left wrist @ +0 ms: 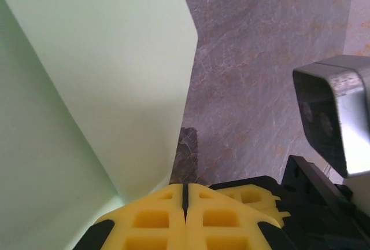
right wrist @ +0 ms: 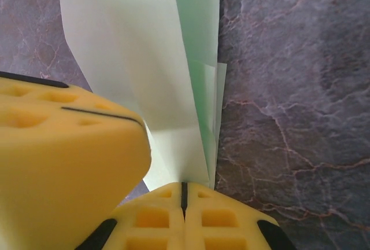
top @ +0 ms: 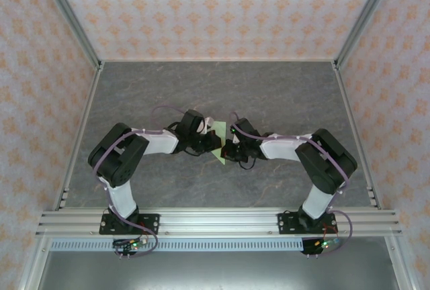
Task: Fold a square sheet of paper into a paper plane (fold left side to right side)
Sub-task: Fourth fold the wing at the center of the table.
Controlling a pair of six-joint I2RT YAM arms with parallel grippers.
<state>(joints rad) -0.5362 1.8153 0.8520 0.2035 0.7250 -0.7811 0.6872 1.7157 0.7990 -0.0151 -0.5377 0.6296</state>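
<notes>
Where the two arms meet over the middle of the grey table, the left gripper has its yellow fingers pressed together on the one pale green sheet of paper, which rises from the seam between them as a broad, curved flap. Just to its right, the right gripper is likewise pinched tight on the same sheet, whose folded layers stand up out of its fingertips, with one yellow finger of the left gripper close beside it; two grippers, one sheet, both clamping it
</notes>
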